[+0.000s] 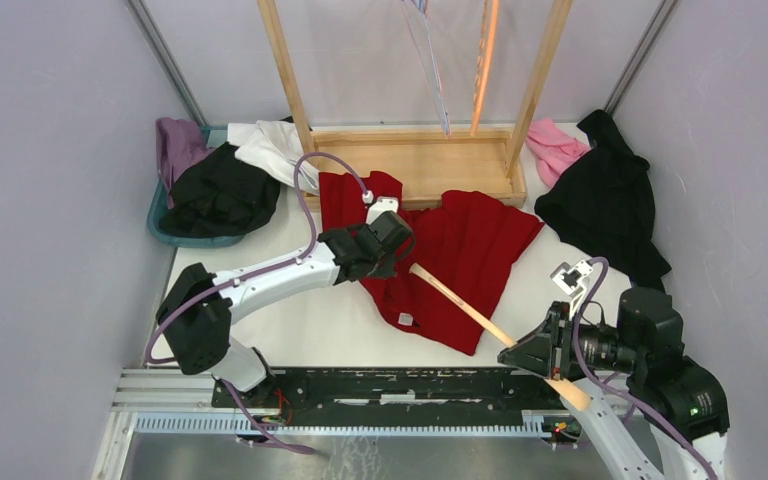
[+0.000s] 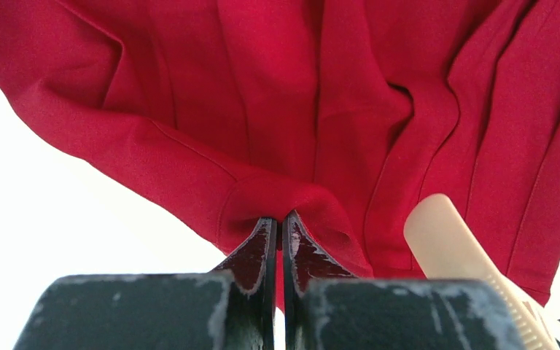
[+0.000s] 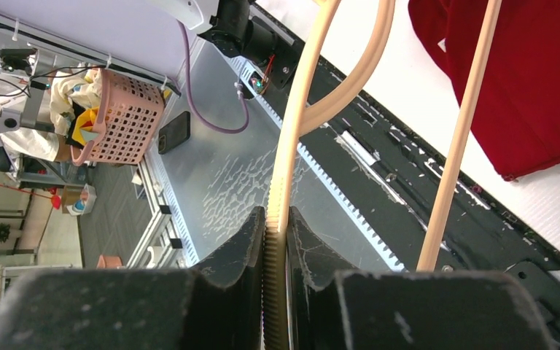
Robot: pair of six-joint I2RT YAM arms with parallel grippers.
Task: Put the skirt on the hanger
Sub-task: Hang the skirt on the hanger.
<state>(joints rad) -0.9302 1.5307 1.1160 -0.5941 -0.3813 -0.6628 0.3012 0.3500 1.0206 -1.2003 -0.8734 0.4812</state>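
Table [image 1: 300, 325] surface shows bare at 7 o'clock of the cloth, which leaves room to drag. A wooden rack [image 1: 415, 165] stands at 12 o'clock, and the red skirt [image 1: 470, 245] is spread at the centre with its far edge touching the rack. The hanger [image 1: 455, 298] slants in from 5 o'clock with its tip over the skirt, probably to slide inside. The left end effector [image 2: 281, 219] pinches 1 skirt fold, seemingly to raise an opening. The right end effector [image 3: 277, 219] is clamped on the hanger.

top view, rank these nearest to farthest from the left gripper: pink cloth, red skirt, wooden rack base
1. red skirt, pinched in the left gripper itself
2. wooden rack base, just behind it
3. pink cloth, far back right
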